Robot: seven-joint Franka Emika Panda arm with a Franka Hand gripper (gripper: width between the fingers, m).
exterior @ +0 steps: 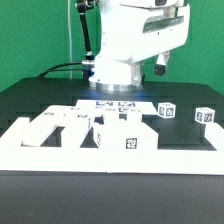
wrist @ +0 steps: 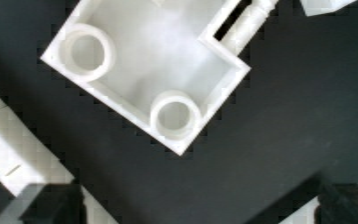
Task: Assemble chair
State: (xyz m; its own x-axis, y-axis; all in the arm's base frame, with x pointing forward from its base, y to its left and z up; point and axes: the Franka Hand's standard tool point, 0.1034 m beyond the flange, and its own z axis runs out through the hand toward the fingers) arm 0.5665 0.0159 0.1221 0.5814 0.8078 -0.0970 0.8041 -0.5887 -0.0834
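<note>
Jaws wide open, nothing between them, above the black surface (wrist: 247, 165). White chair slab (wrist: 149, 70) with two round sockets lies flat there, clear of both fingertips (wrist: 348, 200).

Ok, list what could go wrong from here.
1. The flat white plastic slab with two round holes lies askew to the open fingers; closing might catch only a corner.
2. The white blocky chair pieces lie crowded together; coming down could knock a neighbour.
</note>
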